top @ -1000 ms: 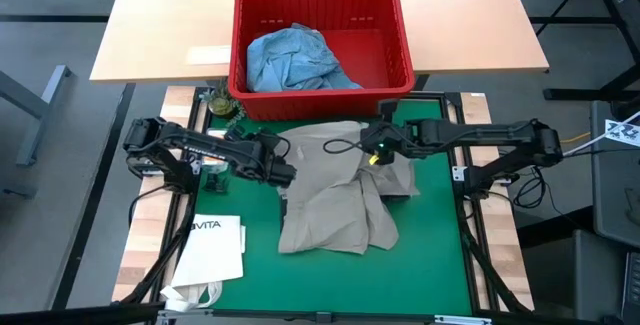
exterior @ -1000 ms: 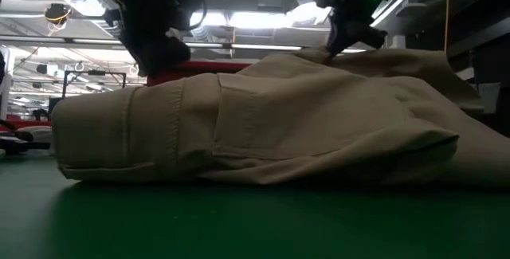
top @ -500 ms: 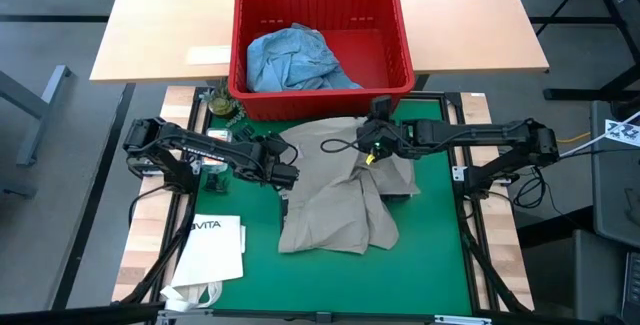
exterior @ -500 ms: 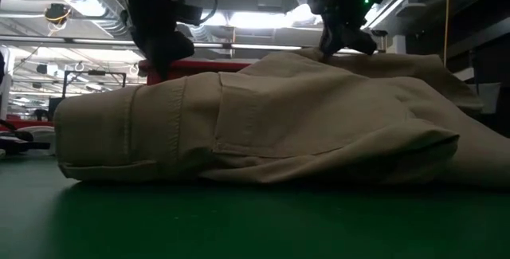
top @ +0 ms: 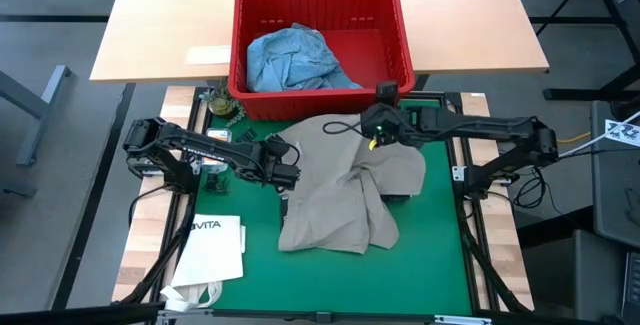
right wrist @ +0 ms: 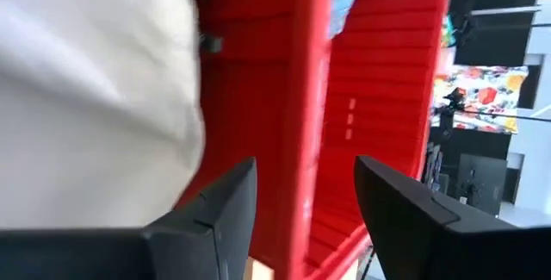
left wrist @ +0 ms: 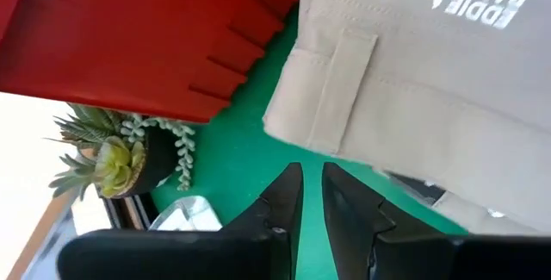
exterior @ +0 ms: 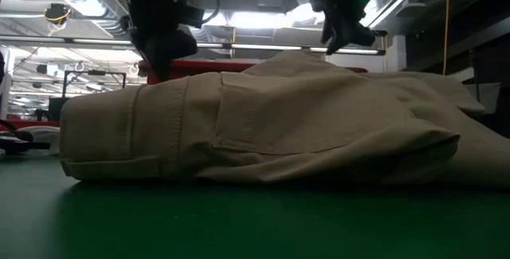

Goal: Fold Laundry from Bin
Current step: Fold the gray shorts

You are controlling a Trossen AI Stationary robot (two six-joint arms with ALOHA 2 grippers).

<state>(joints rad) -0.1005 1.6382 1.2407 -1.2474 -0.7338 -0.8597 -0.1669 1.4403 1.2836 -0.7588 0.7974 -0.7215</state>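
1. The right gripper (top: 383, 123) has let go of the khaki trousers (top: 345, 185) and lifted toward the red bin (top: 322, 5); its fingers now stand wide and empty, so spreading is likely next.
2. The trousers lie rumpled at frame centre on the green mat (top: 250, 275).
3. The left gripper (top: 290, 173), fingers nearly closed on nothing, hovers at the trousers' left edge.
4. A blue garment waits in the bin.

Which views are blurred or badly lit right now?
Right wrist view: the tan trousers are washed out and smeared, and the red bin is soft. Low view: both arms are dark shapes against bright ceiling lights. Left wrist view: sharp, the trousers' printing readable. High view: evenly lit, no glare on the green mat.
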